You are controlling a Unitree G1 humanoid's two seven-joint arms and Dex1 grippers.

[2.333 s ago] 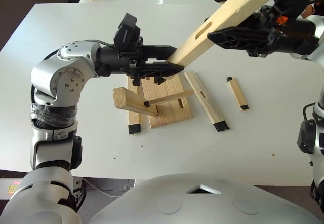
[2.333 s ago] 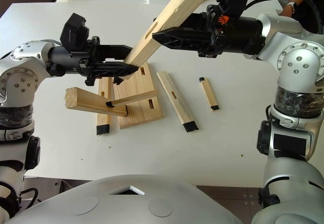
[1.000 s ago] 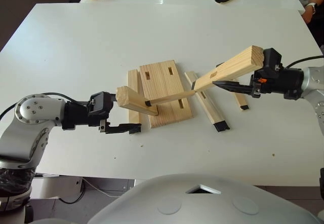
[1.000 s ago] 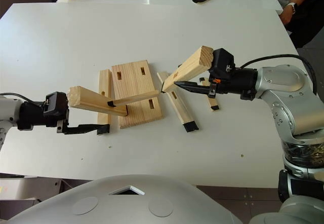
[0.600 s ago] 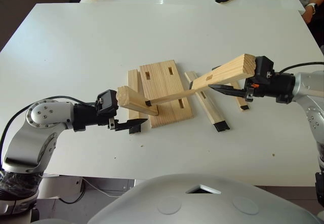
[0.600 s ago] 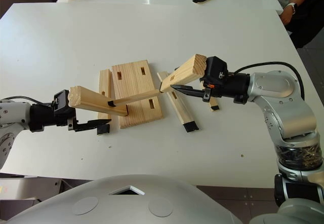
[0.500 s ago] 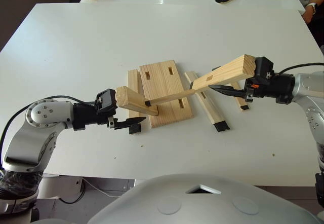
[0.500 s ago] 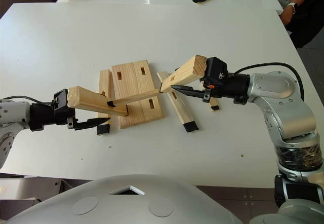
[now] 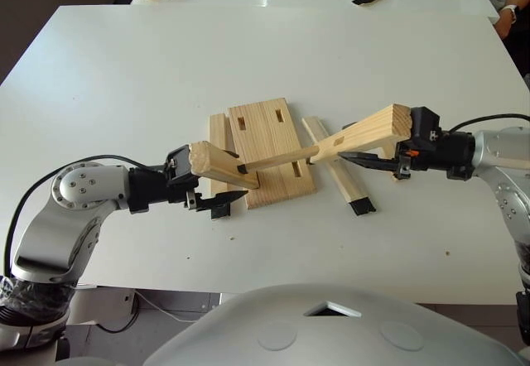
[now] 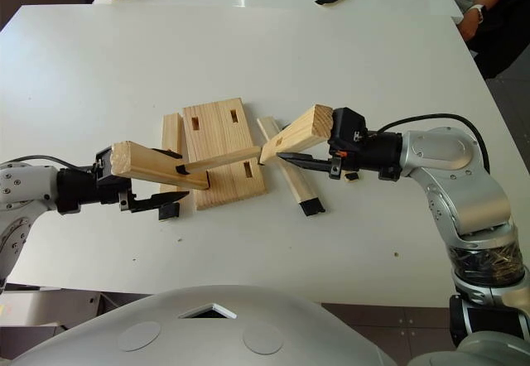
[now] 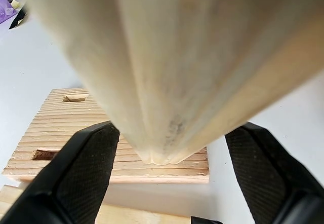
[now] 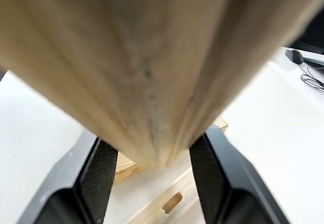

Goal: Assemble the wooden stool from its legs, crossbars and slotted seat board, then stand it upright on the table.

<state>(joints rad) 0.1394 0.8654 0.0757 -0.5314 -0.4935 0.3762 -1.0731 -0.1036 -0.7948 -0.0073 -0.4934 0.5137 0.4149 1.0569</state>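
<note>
Right gripper (image 9: 352, 149), clamped on the right leg (image 9: 364, 132), has lowered it until its lower end meets the free end of the crossbar (image 9: 277, 160), above the seat board (image 9: 265, 126) at mid-table (image 9: 124, 76). Left gripper (image 9: 225, 204) has moved in around the left leg (image 9: 214, 165); grip unclear. Joint probably not yet seated.

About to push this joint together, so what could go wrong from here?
The tip of the crossbar meets the end of the slotted leg in the right hand, not its slot; pushing could shove the crossbar and the other leg, by the left hand, across the seat board. Lowering the right hand could knock the loose leg beneath.
</note>
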